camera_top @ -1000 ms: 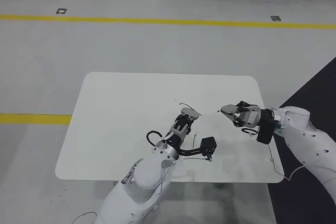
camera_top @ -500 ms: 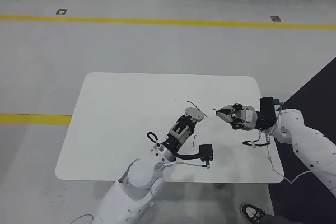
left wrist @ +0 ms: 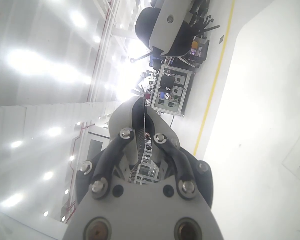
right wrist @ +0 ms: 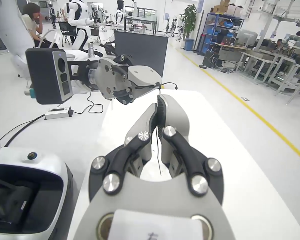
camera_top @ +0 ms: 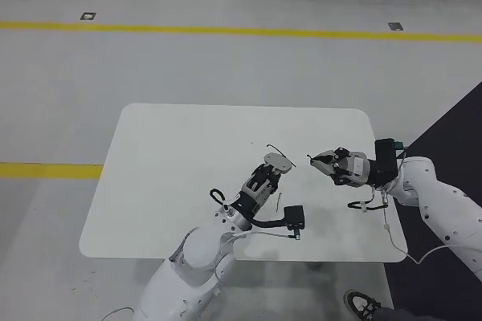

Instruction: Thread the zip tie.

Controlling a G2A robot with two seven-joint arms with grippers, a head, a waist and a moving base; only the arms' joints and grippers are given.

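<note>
- A white table (camera_top: pixel 185 160) with rounded corners stands on a pale grey floor.
- Yellow lines (camera_top: pixel 225 30) run across the floor beyond the table and off to one side of it. A dark panel (camera_top: pixel 466 112) borders the side nearest the right arm.
- The right wrist view looks into a wide hall with workbenches (right wrist: pixel 265 61), blue shelving (right wrist: pixel 225 26), a potted plant (right wrist: pixel 188 18) and other white robots (right wrist: pixel 77 8) standing far back.
- The left claw (camera_top: pixel 279 163) is above the middle of the table. Its fingers are pressed together on a thin black zip tie (camera_top: pixel 279 151).
- In the right wrist view the zip tie's free end (right wrist: pixel 168 84) curves out past the tips of the left claw (right wrist: pixel 155 85). In the left wrist view a dark strip sits between the closed fingers of the left claw (left wrist: pixel 143 111).
- The right claw (camera_top: pixel 315 161) faces the left one from the table's right side, tip toward tip, with a small gap between them in the top view.
- The right claw (right wrist: pixel 158 103) is clamped on a black strand (right wrist: pixel 158 151) that runs down between its fingers.
- I cannot tell whether this strand is part of the same tie.
</note>
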